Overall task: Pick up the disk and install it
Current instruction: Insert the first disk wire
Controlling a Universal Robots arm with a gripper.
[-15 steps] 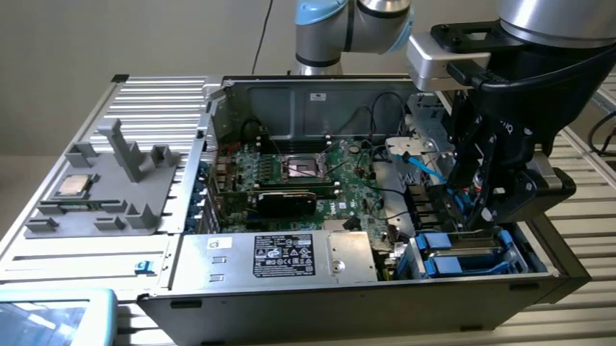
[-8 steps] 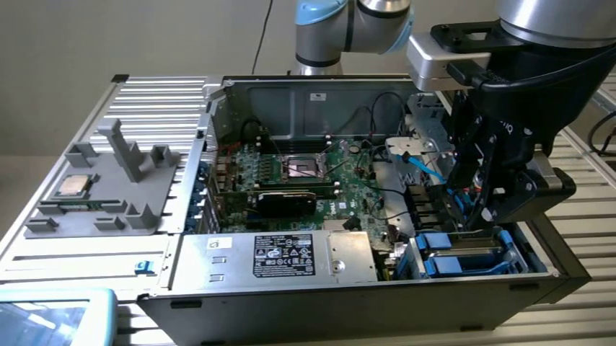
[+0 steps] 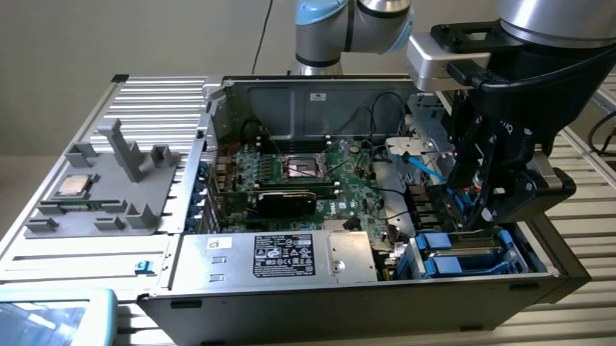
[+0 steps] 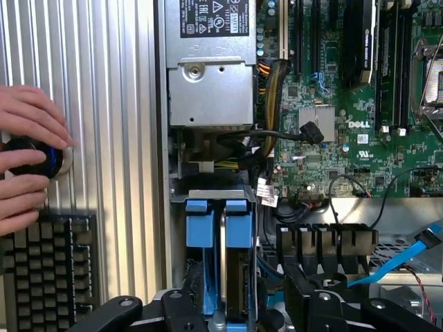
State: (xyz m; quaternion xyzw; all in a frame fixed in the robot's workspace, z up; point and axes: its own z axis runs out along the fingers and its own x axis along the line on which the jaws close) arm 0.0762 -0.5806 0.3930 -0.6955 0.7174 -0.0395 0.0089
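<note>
Looking down into an open computer case (image 3: 288, 94) laid flat on the ribbed metal tabletop (image 3: 154, 108). Hanging over the corner drive bay (image 3: 534, 268) at the exterior view's right: the end effector (image 3: 484, 216), released, spread wide and gripping nothing. Directly beneath it, slotted on edge into that bay and flanked by bright blue plastic: the disk (image 4: 239, 232), with a gap on either side in the wrist view. No reading its printed face, turned edge-on as it is. Legible in white on the green motherboard (image 4: 332, 104): "DELL". Pasted on the silver power supply (image 3: 216, 265) beside the bay: a black label (image 3: 282, 254) crowded with white marks and fine print, too small to make out. Stuck to the case's back wall: a small white sticker (image 3: 321, 96), likewise unreadable. Trailing near the bay: a light blue cable (image 3: 430, 171). Off to the exterior view's left, resting on a gray tray (image 3: 125, 216): a square silver CPU chip (image 3: 75, 186). Beside the case in the wrist view: a person's hand (image 4: 28, 117) cupped around a black knob (image 4: 31, 158), close to a black keyboard (image 4: 41, 277).
</note>
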